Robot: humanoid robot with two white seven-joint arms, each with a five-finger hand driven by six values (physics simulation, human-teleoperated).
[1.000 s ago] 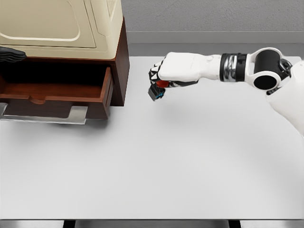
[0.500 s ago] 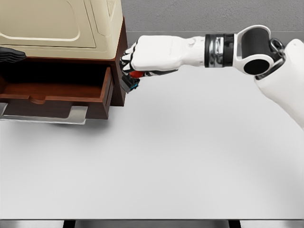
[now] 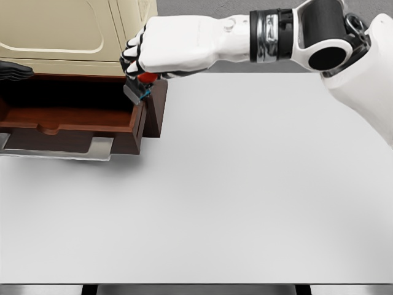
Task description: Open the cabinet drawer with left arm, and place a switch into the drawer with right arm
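My right hand (image 3: 140,72) reaches in from the right and is shut on a small switch (image 3: 139,91), a grey-black block with a red part and a blue edge. The switch hangs just above the right front corner of the open drawer (image 3: 73,120) of the brown cabinet (image 3: 156,107). The drawer is pulled out, with a metal handle (image 3: 92,147) along its front. At the far left edge, dark fingers of my left hand (image 3: 13,70) show beside the cabinet opening; their grasp is unclear.
A cream-coloured appliance (image 3: 73,31) sits on top of the cabinet, close to my right hand. The white table (image 3: 245,203) stretches to the right and front. A grey wall runs behind.
My right arm has carried the switch leftward and slightly up, from the open table to the drawer's right front corner. The drawer and left hand have not moved.
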